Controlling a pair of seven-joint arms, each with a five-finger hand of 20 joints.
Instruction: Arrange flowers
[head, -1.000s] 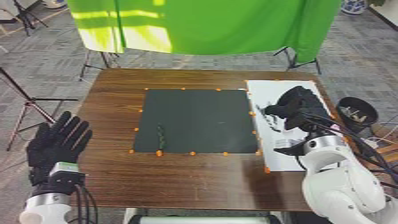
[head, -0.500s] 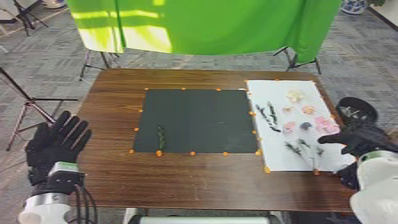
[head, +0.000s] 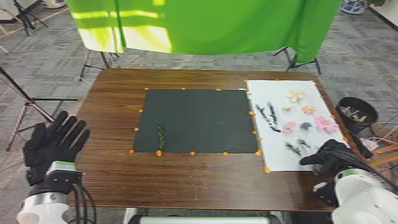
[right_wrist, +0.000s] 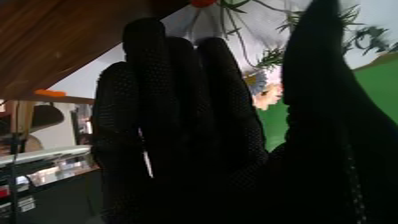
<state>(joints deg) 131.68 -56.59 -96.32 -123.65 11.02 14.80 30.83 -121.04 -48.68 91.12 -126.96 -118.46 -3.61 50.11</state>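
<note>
- The work looked to be at an early stage: one slender green leafy stem (head: 161, 137) lay on the dark square mat (head: 195, 120), toward its near left corner.
- Most of the material seemed left to place. On the long white sheet (head: 282, 162), at the right of the brown wooden counter (head: 195, 185), lay the dark thin branches (head: 273, 117), the pale cream flower (head: 295, 95), the peach flower (head: 308, 109), the large pink bloom (head: 326, 124), the small blue-grey flower (head: 306, 125) and the green sprigs (head: 294, 148) (a fair amount of choosing to come, I'd guess).
- The right robot hand (head: 333, 157) was over the near right part of the sheet, beside the sprigs, its fingers nearly straight, its thumb well apart, and nothing in its grasp. A sprig was probably the next piece to be picked.
- The left robot hand (head: 55, 150) was at the left edge of the counter, fingers extended and empty.
- As for brands, labels or writing, none could be read on the mat, sheet or flowers.
</note>
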